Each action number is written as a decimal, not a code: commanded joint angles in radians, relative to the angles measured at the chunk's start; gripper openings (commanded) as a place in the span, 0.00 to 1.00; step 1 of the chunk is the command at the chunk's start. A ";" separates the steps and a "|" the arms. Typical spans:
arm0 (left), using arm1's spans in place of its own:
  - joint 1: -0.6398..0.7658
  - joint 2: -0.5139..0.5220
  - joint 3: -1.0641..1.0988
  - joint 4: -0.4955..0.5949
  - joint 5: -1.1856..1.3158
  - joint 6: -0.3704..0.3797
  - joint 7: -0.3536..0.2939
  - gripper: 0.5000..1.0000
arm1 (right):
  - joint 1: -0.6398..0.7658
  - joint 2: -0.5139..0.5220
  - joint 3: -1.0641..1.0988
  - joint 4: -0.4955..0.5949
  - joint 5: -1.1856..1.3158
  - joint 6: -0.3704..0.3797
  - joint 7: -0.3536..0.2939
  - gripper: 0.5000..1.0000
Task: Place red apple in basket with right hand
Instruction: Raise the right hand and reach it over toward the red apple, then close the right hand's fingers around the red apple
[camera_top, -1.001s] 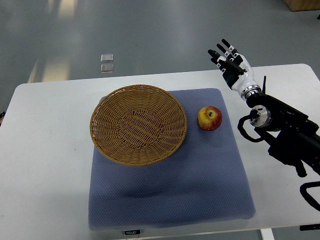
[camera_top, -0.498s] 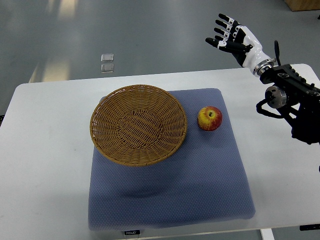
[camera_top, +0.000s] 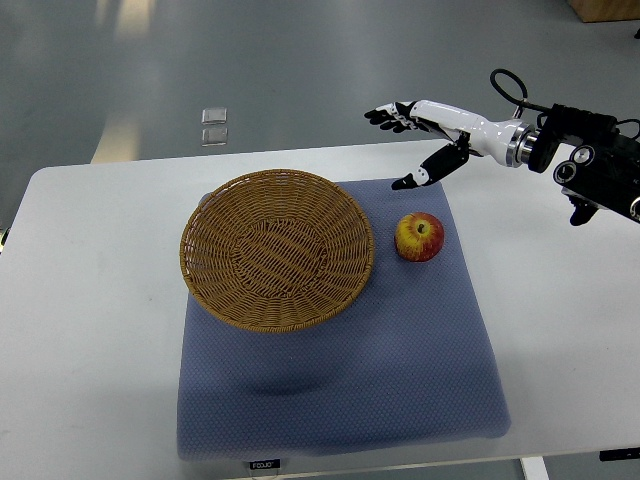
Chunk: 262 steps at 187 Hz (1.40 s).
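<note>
Currently the right hand (camera_top: 425, 135), white with black fingertips, hangs over the far edge of the blue-grey padded mat (camera_top: 340, 400), fingers spread wide and holding nothing, thumb angled down toward the mat. The round red-and-yellow apple (camera_top: 419, 237) sits on the mat just nearer than the hand and apart from it, just right of the round woven wicker basket (camera_top: 277, 248). Mat lies on the white table (camera_top: 90, 330).
</note>
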 joint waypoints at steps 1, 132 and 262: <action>0.000 0.000 0.000 0.000 0.000 0.000 0.000 1.00 | 0.017 -0.015 -0.033 0.012 -0.163 0.020 0.002 0.85; 0.000 0.000 0.000 0.000 0.000 0.000 -0.002 1.00 | 0.002 -0.002 -0.142 0.007 -0.472 0.011 0.012 0.84; 0.000 0.000 0.000 0.000 0.000 0.000 -0.002 1.00 | -0.023 0.011 -0.154 -0.019 -0.509 -0.081 0.010 0.74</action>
